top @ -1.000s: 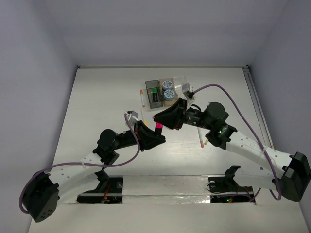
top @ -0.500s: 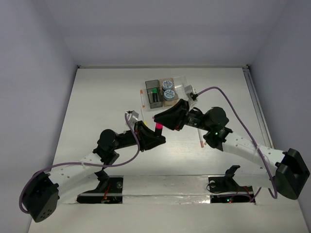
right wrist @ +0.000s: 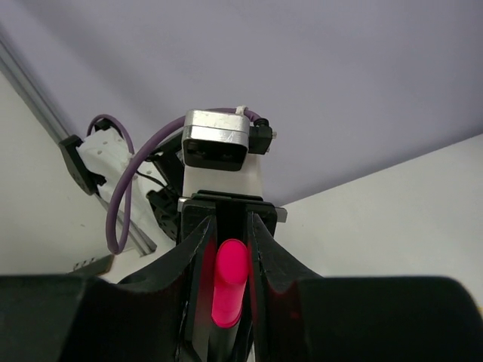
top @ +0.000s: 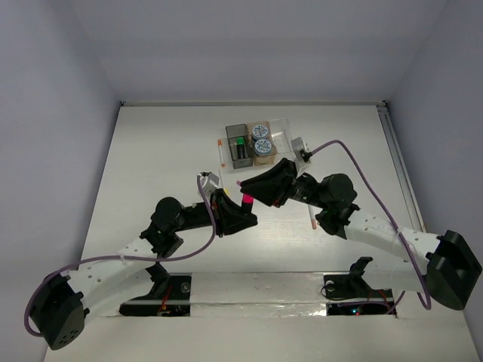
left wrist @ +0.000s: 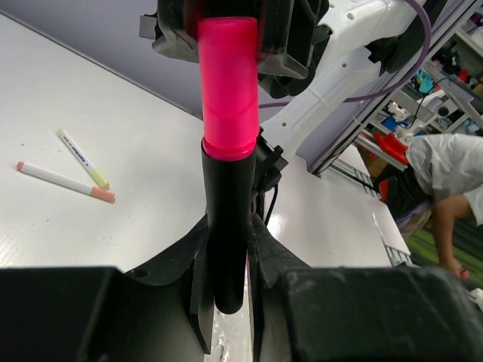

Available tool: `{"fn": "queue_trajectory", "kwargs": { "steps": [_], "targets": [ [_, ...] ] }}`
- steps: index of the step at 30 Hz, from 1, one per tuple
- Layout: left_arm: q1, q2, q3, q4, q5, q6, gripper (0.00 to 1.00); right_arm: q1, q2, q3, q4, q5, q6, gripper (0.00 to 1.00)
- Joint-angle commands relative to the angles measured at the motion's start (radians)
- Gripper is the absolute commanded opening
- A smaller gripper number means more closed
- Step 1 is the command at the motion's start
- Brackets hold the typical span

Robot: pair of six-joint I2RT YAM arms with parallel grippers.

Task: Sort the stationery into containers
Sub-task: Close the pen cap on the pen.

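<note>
A black marker with a pink cap (top: 245, 200) hangs above mid-table between both grippers. My left gripper (top: 240, 213) is shut on its black body (left wrist: 229, 226), and the pink cap (left wrist: 228, 83) sticks up past the fingers. My right gripper (top: 254, 190) is shut on that pink cap (right wrist: 230, 290). The containers stand in a row at the back: dark grey bin (top: 240, 151) with a green-capped black marker, amber bin (top: 266, 159) with two tape rolls (top: 262, 138), and clear bin (top: 283, 134). One white pen (top: 220, 152) lies left of the bins.
Another white pen (top: 312, 215) lies on the table under the right forearm. In the left wrist view two pens (left wrist: 64, 181) lie side by side on the white table. A purple cable (top: 355, 162) arcs over the right arm.
The right arm's wrist and forearm have swung a little, its cable bracket moving right. The marker stays between both grippers in about the same spot.
</note>
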Motion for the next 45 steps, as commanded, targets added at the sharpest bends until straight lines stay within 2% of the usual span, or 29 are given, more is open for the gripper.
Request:
{"fn": "queue_trajectory", "kwargs": {
  "steps": [1,10,18,21,32,41,45],
  "targets": [
    [0.01,-0.059,0.127,0.127,-0.101,0.058,0.0,0.102,0.005,-0.05,-0.149,-0.06,-0.055,0.0],
    [0.019,-0.078,0.223,0.036,-0.143,0.117,0.0,0.201,0.037,-0.183,-0.086,0.07,-0.04,0.0],
    [0.039,-0.116,0.263,-0.036,-0.15,0.14,0.0,0.232,-0.002,-0.307,-0.205,0.107,-0.015,0.0],
    [0.048,-0.11,0.269,-0.033,-0.153,0.137,0.0,0.254,0.029,-0.333,-0.199,0.097,0.011,0.0],
    [0.08,-0.088,0.315,-0.065,-0.147,0.143,0.0,0.37,0.264,-0.436,0.1,0.112,0.109,0.0],
    [0.089,-0.099,0.374,-0.146,-0.158,0.182,0.0,0.443,0.225,-0.516,0.015,0.172,0.149,0.0],
    [0.089,-0.075,0.364,-0.122,-0.155,0.173,0.0,0.491,0.257,-0.479,-0.027,0.153,0.143,0.0]
  ]
}}
